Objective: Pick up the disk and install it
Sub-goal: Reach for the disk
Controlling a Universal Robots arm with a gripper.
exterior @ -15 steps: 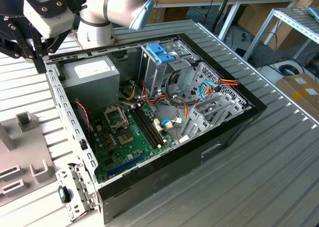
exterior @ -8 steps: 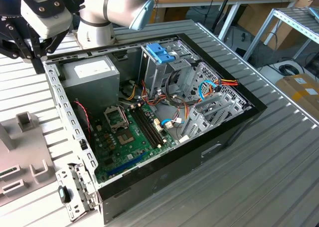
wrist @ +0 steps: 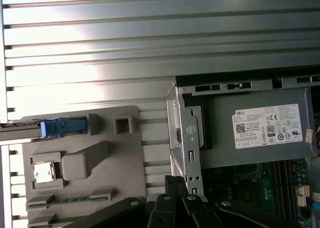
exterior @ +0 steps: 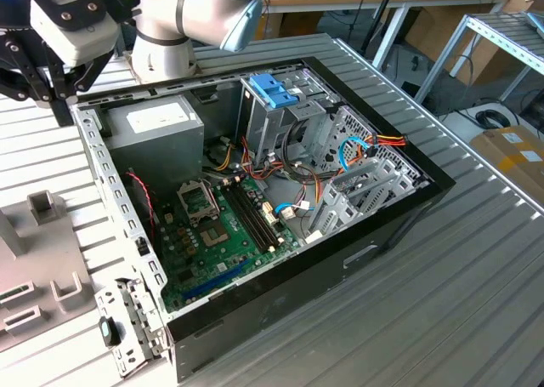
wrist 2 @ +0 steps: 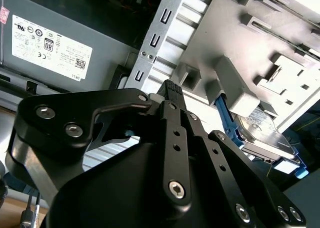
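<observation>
The disk (wrist 2: 262, 135) is a silver drive in a blue carrier frame, standing on edge in a slot of the grey fixture (wrist 2: 235, 47) beside the computer case. In the first wrist view the disk's blue frame (wrist: 62, 127) shows at the fixture's (wrist: 85, 158) far edge. My gripper (wrist 2: 172, 90) is shut with nothing in it. It hangs over the case's corner rail, next to the power supply and apart from the disk. In the exterior view the gripper (exterior: 61, 110) sits at the case's back corner, on the exterior view's left.
The open computer case (exterior: 408, 208) lies on a slatted metal table (exterior: 442, 302). Inside are a grey power supply box (exterior: 157, 128) with a white sticker, a motherboard (exterior: 221, 234), loose cables and a metal drive cage with a blue handle (exterior: 272, 89).
</observation>
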